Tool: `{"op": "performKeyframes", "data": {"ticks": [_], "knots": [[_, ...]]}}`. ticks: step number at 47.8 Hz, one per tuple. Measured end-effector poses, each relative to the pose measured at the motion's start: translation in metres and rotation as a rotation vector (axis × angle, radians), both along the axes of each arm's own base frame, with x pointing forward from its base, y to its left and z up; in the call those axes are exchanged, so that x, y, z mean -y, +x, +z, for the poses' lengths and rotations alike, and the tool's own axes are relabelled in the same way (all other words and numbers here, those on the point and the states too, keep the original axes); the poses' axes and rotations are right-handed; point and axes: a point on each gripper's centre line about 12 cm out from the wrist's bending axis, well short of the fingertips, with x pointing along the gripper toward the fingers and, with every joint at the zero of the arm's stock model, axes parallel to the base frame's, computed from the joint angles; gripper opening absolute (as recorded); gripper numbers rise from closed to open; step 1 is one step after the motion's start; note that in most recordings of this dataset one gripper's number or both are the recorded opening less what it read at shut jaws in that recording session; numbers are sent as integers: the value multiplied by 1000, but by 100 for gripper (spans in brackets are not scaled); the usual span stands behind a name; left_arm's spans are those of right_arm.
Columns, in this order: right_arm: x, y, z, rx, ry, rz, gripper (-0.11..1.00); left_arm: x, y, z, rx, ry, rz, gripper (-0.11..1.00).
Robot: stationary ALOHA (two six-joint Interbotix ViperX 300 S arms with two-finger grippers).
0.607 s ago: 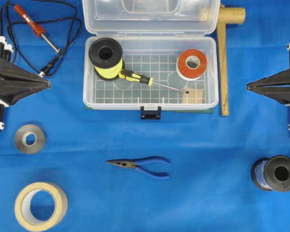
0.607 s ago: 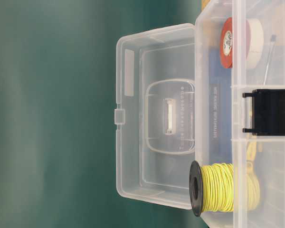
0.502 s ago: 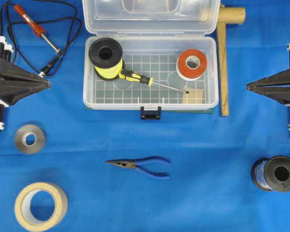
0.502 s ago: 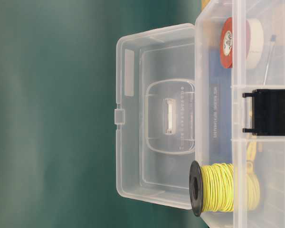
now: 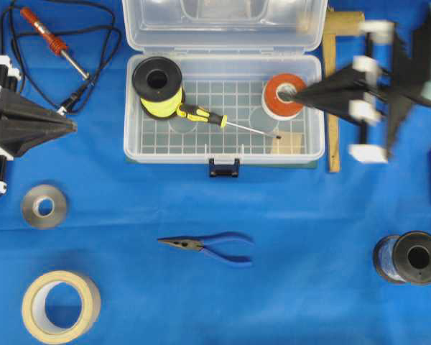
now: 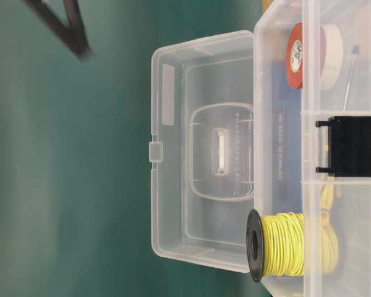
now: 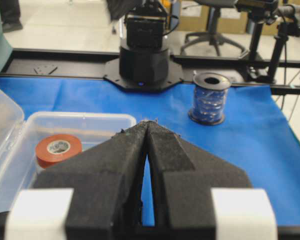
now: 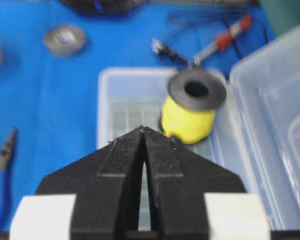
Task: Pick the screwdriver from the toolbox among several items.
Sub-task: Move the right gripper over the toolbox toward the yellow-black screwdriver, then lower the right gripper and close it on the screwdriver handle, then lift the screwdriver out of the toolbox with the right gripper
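While your right gripper point(image 5: 286, 93) hangs over toolbox point(image 5: 312, 154) right end, jaws pressed together, empty — screwdriver point(image 5: 226, 121) lies mid-floor, handle against yellow spool point(image 5: 158, 86). Left gripper point(image 5: 70, 126) parked at table's left edge — likewise closed, empty.

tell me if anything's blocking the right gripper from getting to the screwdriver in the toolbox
Nothing covers the screwdriver; the toolbox lid is open. The right gripper, shut, hangs over the orange tape roll; the yellow spool crowds the handle.
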Motion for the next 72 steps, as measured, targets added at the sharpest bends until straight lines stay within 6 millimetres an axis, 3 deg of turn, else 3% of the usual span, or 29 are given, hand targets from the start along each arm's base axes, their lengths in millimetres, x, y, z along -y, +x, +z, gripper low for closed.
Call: {"op": "performKeyframes", "data": {"ticks": [5, 17, 21, 34, 42, 51, 59, 66, 72], "knots": [[13, 29, -12, -120, 20, -26, 8, 0, 0, 0, -2, 0, 0, 0], [42, 90, -57, -368, 61, -70, 67, 0, 1, 0, -2, 0, -2, 0], [49, 104, -77, -427, 69, -78, 73, 0, 1, -1, -5, 0, -2, 0], [68, 131, -153, -591, 97, -99, 72, 0, 1, -2, -8, 0, -2, 0], [71, 138, -185, -643, 108, -100, 72, 0, 1, -2, -12, 0, -2, 0], [71, 143, -201, -647, 104, -93, 66, 0, 1, -2, -15, 0, -2, 0], [66, 145, -201, -646, 94, -77, 24, 0, 1, -3, -21, 0, -2, 0], [66, 142, -199, -671, 103, -79, 25, 0, 2, -3, -23, 0, -2, 0], [66, 139, -183, -662, 108, -85, 25, 0, 1, -3, -21, 0, -2, 0]]}}
